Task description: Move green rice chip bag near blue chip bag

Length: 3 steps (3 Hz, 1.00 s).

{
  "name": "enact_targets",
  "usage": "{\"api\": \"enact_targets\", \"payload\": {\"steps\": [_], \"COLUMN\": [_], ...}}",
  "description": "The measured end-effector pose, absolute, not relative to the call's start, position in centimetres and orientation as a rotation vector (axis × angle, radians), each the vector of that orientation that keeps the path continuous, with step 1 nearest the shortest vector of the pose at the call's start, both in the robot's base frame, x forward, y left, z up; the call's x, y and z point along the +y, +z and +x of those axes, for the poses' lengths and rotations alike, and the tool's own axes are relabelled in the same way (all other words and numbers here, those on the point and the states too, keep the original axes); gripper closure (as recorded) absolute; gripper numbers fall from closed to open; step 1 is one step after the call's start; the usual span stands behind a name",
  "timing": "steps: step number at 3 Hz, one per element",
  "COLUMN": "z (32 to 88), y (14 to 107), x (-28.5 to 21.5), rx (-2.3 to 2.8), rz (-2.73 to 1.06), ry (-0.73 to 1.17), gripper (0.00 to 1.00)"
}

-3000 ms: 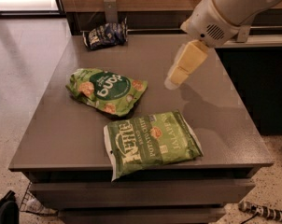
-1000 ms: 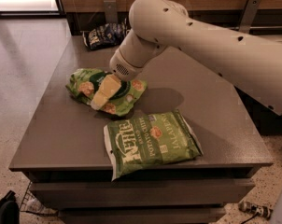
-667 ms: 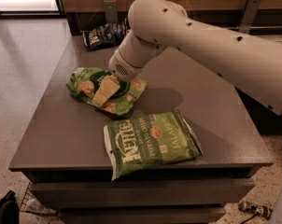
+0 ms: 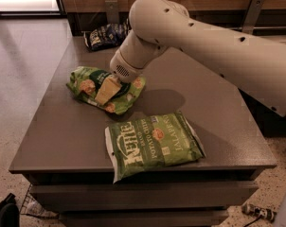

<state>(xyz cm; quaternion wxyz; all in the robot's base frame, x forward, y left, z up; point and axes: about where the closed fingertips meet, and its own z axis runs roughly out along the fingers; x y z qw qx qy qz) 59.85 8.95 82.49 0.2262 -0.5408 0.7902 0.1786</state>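
Observation:
The green rice chip bag [image 4: 85, 86] lies crumpled on the left middle of the dark table [image 4: 214, 103]. The blue chip bag [image 4: 105, 34] lies at the table's far left edge, well behind the green bag. My gripper [image 4: 106, 91] points down and rests on the middle of the green rice chip bag, with its tip pressed into the bag's surface. The big white arm reaches in from the right and covers part of the table's back edge.
A large green Kettle jalapeño potato chip bag [image 4: 152, 143] lies at the front of the table, close to the front edge. A wooden wall with metal brackets [image 4: 253, 11] runs behind the table. The floor drops away on the left.
Three seconds ago the gripper hung above the table's right side. It has since moved left and down onto the green rice chip bag, and it has barely moved in the last second.

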Motion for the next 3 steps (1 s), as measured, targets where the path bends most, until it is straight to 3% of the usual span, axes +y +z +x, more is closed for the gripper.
{"api": "enact_targets", "payload": {"steps": [1, 3], "z": [59.8, 61.3], "y": [82.6, 86.3], "x": [9.0, 7.8], "rx": [2.178, 2.155], "rz": [-1.491, -1.464], "ry": [0.492, 0.421], "gripper": [1.00, 1.00]}}
